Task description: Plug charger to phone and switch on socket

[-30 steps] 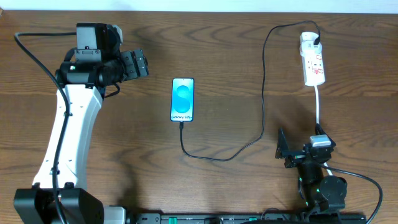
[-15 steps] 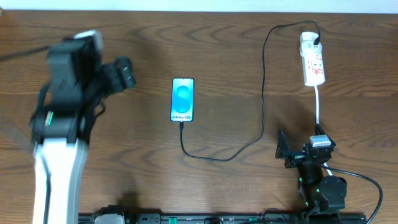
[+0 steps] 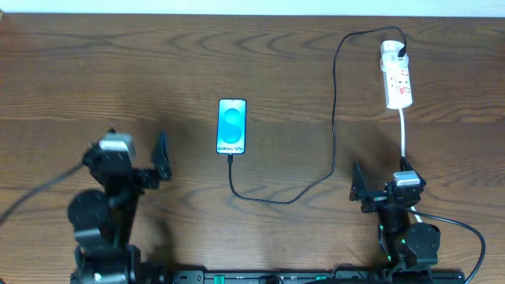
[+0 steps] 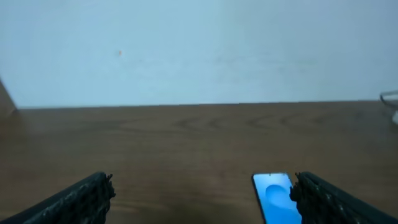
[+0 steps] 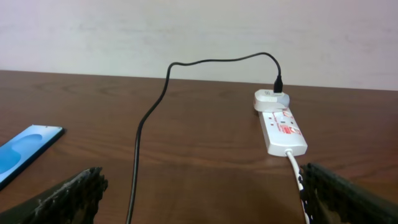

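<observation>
Left claw (image 4: 202, 183): released, empty, near left. Phone (image 3: 232, 126) lies mid-counter (image 3: 276, 63), the charger (image 3: 334, 118) apparently seated in its near end and running to the socket (image 3: 397, 83), far right. Right claw (image 5: 202, 171): released, empty. We advise pressing 1 fingertip squarely on the red-marked switch (image 5: 281, 127).

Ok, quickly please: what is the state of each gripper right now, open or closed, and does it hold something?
Left gripper: open, holding nothing.
Right gripper: open, holding nothing.
</observation>
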Available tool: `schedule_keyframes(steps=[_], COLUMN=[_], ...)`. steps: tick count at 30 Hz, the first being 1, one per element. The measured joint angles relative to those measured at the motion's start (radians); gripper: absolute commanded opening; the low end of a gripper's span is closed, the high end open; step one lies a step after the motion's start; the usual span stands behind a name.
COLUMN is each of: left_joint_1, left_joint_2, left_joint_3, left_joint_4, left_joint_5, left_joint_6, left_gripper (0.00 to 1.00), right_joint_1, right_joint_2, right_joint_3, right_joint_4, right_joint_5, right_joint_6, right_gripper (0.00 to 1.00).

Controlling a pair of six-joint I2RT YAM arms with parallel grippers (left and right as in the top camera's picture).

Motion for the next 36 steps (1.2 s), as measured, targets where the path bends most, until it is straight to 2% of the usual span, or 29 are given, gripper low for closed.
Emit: schedule_keyframes(steps=[7,15,22,36], left_joint_1=[0.000,0.000,0.000,0.000], left_joint_2=[-0.210,-0.366,-0.401,-0.404], left_joint_3=[-0.198,-0.335,-0.390,-0.391], left_joint_4=[0.009,0.010,0.018,0.020], left_joint_5=[0.024,0.024,0.013,0.005], left_joint_6=[0.074,0.093,0.103,0.103], left_gripper=[0.95,0.95,0.95,0.95], right_joint_1=[0.000,0.000,0.000,0.000], right_joint_2=[0.000,0.000,0.000,0.000], right_joint_3=[0.000,0.000,0.000,0.000], right_joint_4=[0.000,0.000,-0.002,0.000], right_joint_5=[0.000,0.000,0.000,0.000], right_joint_6=[0.000,0.000,0.000,0.000], right_gripper=[0.99,0.99,0.99,0.99])
